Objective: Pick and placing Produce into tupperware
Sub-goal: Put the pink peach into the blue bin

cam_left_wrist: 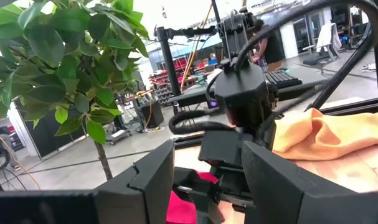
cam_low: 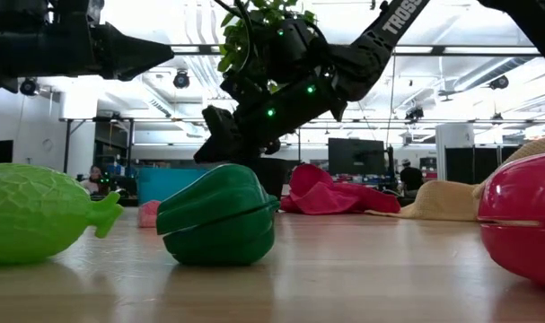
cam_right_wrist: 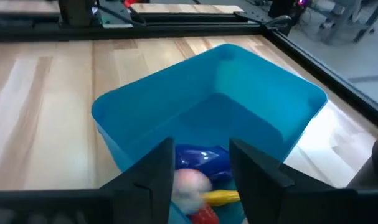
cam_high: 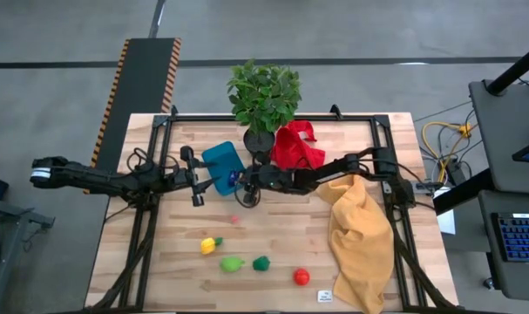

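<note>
Directly beneath right end effector (cam_right_wrist: 201,171): tupperware (cam_right_wrist: 263,93).

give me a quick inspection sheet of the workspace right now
surface: light wooden table with a black frame around it
job's things: blue tupperware holds a dark blue piece, a yellow one and a red one; on the table lie a yellow piece, two green pieces, a red one and a small pink one
clutter: potted plant, red cloth, orange cloth
grippers: right gripper above the tupperware, jaws open, a pinkish piece between them; left gripper beside the tupperware, jaws open
cables: yellow cables on the floor beside the table
surroundings: workshop room, desks, a keyboard
</note>
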Available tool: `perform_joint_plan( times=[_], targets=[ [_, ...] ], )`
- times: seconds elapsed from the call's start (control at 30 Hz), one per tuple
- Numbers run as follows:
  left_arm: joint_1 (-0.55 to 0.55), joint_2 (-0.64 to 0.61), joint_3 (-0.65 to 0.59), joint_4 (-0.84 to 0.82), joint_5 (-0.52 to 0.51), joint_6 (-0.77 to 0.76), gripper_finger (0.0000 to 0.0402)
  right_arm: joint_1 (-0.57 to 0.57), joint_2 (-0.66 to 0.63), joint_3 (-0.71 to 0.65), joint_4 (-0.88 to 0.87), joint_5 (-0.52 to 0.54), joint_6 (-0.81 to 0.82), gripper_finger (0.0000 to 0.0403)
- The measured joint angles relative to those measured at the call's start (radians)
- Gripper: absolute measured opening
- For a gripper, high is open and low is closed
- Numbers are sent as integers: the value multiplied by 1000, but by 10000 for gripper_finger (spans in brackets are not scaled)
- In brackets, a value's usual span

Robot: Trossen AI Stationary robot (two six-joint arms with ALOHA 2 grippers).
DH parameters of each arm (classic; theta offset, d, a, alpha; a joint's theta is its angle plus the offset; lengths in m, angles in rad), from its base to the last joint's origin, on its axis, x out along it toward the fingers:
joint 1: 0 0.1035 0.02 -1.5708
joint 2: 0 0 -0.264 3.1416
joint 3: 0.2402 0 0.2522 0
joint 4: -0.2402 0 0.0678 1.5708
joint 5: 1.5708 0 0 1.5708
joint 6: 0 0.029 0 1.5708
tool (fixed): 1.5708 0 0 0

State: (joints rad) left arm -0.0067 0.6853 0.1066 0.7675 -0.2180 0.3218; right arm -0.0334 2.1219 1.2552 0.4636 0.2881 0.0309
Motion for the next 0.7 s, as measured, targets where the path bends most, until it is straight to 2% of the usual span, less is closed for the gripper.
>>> perform_joint_plan(
  times=[0.1,0.23,0.5,0.7],
  targets=[
    [0,-1,0,1,0,0,173,0,-19,8,-39,-39,48,178],
    [0,-1,0,1,0,0,173,0,-63,21,-74,-101,30,208],
    [0,-1,0,1,0,-1,173,37,-162,20,-148,-390,-6,219],
    [0,0,0,1,0,-1,173,91,-110,14,-151,-396,-13,219]
  ],
)
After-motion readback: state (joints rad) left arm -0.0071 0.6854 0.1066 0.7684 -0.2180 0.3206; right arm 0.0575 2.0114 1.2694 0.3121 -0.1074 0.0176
